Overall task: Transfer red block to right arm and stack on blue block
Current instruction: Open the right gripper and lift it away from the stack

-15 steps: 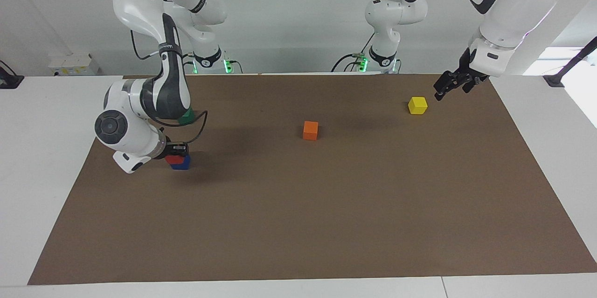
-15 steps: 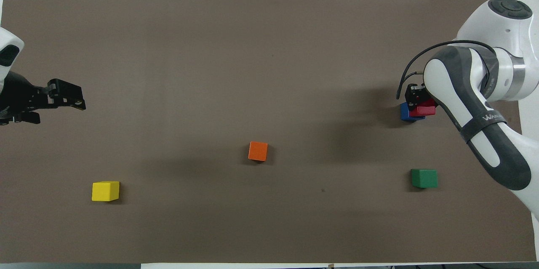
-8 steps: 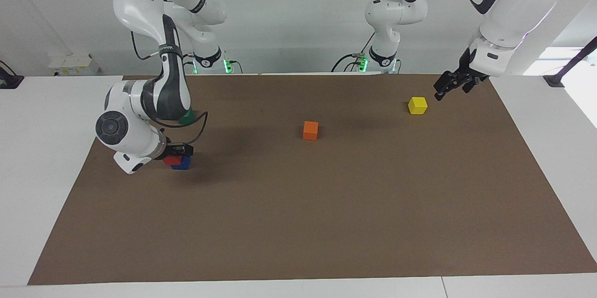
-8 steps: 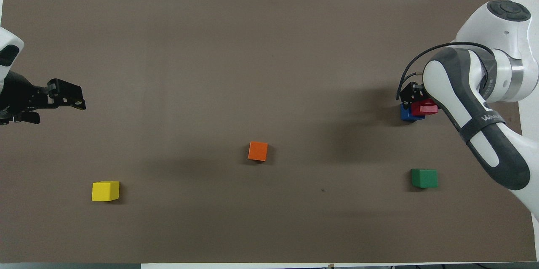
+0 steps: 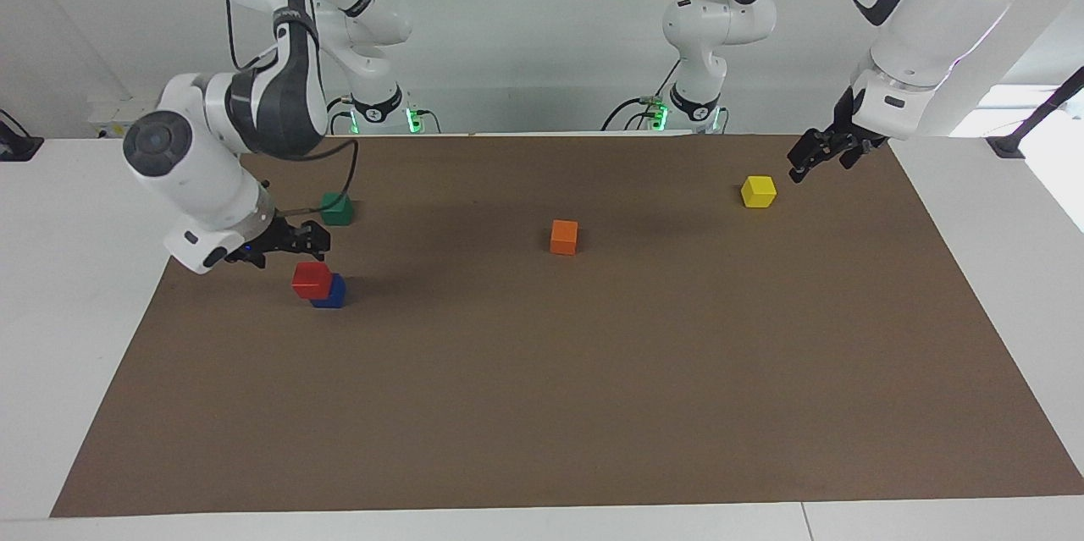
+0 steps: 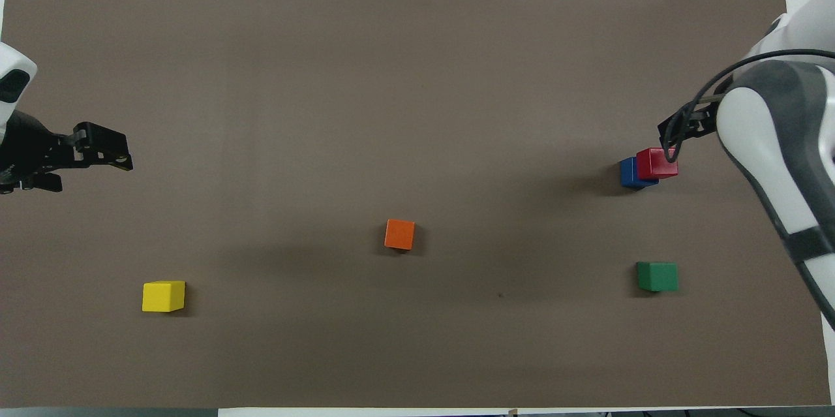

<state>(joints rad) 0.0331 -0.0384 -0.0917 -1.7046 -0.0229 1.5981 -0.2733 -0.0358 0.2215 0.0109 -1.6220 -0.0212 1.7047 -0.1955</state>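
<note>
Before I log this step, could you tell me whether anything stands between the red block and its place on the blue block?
Nothing visible does: the red block already sits on the blue block, offset toward the right arm's end. The right gripper is open above it, apart from it. The left gripper waits high above the table.

You're looking at a brown mat (image 5: pixel 593 405) covering the table — on it sit four blocks: yellow (image 5: pixel 758 191) toward the left arm's end, orange (image 5: pixel 564 237) mid-table, and green (image 5: pixel 336 209) and blue (image 5: pixel 332 295) toward the right arm's end, blue farther from the robots.
</note>
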